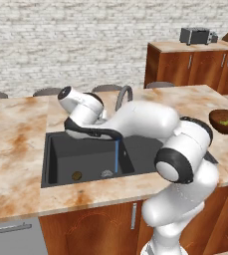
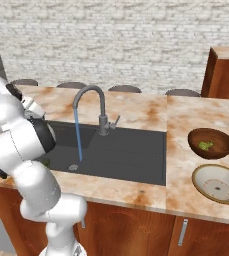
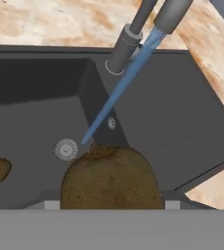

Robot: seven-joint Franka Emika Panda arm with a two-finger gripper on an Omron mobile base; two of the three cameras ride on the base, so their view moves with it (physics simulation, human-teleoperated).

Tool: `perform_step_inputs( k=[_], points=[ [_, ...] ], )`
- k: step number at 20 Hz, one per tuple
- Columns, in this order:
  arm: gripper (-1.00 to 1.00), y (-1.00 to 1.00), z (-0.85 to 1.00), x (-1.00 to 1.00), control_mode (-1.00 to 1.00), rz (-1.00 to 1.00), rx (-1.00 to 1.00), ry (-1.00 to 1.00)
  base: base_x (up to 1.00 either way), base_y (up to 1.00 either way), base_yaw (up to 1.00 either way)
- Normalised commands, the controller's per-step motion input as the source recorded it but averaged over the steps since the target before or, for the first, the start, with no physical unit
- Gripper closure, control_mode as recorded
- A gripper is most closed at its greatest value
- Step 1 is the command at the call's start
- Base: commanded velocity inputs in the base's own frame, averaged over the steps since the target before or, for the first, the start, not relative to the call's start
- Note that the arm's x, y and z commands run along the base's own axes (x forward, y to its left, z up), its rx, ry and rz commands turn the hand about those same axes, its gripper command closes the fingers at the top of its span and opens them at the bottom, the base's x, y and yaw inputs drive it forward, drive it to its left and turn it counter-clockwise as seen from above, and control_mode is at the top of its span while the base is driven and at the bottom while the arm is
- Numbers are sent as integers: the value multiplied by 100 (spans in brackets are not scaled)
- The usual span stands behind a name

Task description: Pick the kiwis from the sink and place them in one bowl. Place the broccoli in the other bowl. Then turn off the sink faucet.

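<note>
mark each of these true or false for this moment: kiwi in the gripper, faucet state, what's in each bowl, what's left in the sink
1. The gripper holds a kiwi above the sink. True.
2. The sink faucet is off. False: a blue stream still runs down to the drain.
3. The broccoli lies in the dark wooden bowl. True.
4. The cream bowl holds a kiwi. False: it is empty.
5. A second kiwi lies on the sink floor. True.
</note>
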Motion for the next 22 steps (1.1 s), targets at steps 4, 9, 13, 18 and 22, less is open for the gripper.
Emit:
perform_step_inputs(
  k=[4, 9, 13, 18, 22],
  points=[
    [100, -44, 12, -77, -100, 9, 14, -12, 0, 0, 0],
    [100, -56, 45, -46, -100, 18, 13, 1, 0, 0, 0],
    [100, -76, 38, -51, -100, 6, 4, 15, 0, 0, 0],
    [100, -56, 33, -35, -100, -13, -1, 39, 0, 0, 0],
    [100, -73, 29, -2, -100, -48, 0, 35, 0, 0, 0]
  ],
)
